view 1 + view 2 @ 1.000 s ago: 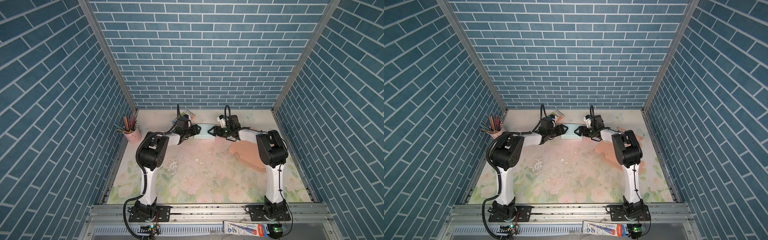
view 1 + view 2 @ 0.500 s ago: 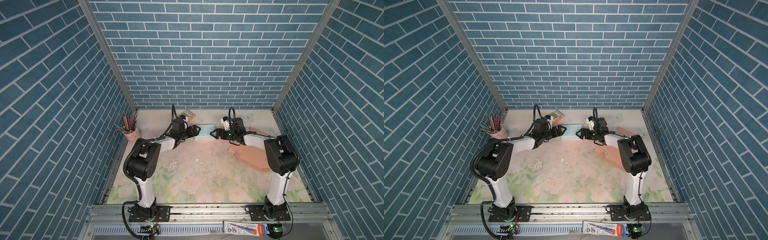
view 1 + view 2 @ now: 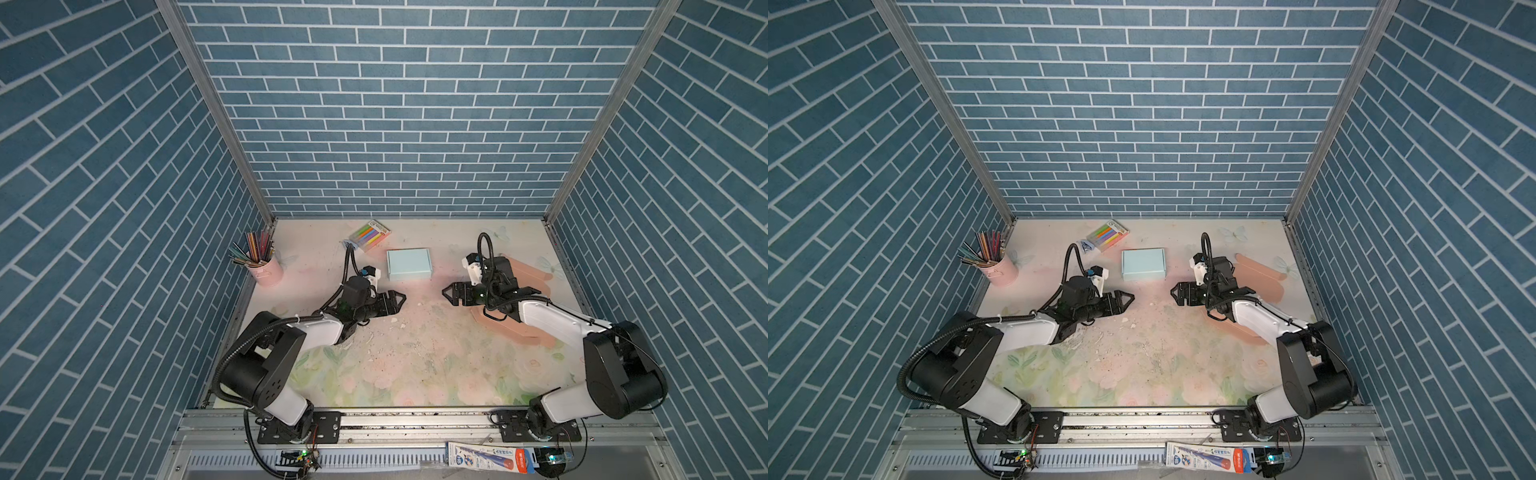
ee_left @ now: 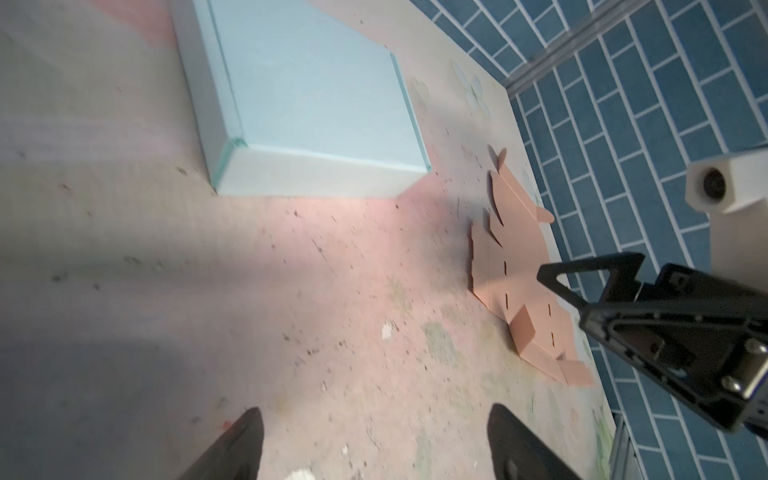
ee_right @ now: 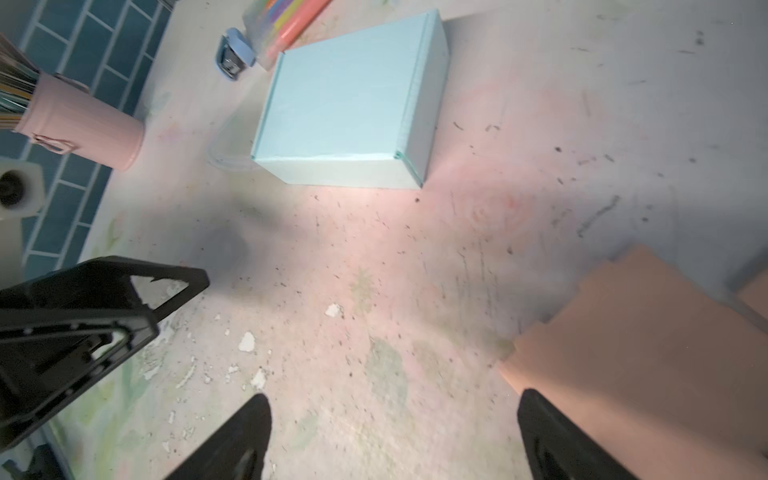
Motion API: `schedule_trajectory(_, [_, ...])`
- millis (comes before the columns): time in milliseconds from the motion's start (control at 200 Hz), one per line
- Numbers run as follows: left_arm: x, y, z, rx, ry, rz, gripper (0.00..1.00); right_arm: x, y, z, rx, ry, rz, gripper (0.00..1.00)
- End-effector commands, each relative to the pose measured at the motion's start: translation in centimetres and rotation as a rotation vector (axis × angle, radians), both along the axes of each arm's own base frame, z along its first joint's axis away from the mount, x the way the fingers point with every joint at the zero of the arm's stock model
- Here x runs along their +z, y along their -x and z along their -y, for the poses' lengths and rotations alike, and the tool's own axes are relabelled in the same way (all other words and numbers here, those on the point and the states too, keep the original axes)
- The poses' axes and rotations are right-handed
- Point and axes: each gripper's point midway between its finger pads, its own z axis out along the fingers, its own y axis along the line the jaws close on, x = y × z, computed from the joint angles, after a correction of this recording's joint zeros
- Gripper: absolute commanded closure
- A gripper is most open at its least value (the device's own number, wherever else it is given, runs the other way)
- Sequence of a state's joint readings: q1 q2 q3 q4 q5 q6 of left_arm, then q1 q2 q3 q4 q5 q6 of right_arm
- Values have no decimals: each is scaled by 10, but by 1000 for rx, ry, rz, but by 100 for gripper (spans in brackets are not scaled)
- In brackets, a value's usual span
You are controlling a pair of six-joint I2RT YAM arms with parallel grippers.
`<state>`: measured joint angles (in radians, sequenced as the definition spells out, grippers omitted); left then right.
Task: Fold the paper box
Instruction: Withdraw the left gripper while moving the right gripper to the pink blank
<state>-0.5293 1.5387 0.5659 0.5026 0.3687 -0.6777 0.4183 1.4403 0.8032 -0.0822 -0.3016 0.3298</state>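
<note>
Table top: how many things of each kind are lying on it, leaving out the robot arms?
Folded light blue box: 1
Flat peach cardboard sheet: 1
Pink pencil cup: 1
Pack of coloured markers: 1
Small blue tool, perhaps a stapler: 1
Total: 5

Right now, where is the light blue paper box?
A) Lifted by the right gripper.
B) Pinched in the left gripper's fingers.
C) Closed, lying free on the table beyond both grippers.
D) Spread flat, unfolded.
C: the light blue paper box lies closed on the table, while the left gripper and right gripper are both open, empty and apart from it.
</note>
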Motion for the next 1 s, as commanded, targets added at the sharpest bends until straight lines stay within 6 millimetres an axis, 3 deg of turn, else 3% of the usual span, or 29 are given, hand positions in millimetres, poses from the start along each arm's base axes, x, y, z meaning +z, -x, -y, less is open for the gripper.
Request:
schedule_trajectory(0, [21,4,4,10,17,78,15,-21,18,35,-37,207,-48,9])
schedule_trajectory(145, [34,12,9,-8,22,110,15,-36,27,56,-77,322,-98,12])
schedule_trajectory(430, [41,17,22,-47,29,133,15,-61,41,71,-75,497,-164,23])
schedule_trajectory(660, [41,23,19,-45,34,126,15,-69,39,71,-55,534,-156,54])
schedule_trajectory(990, [41,31,12,-26,54,118,15,-77,36,70,-31,581,-132,68])
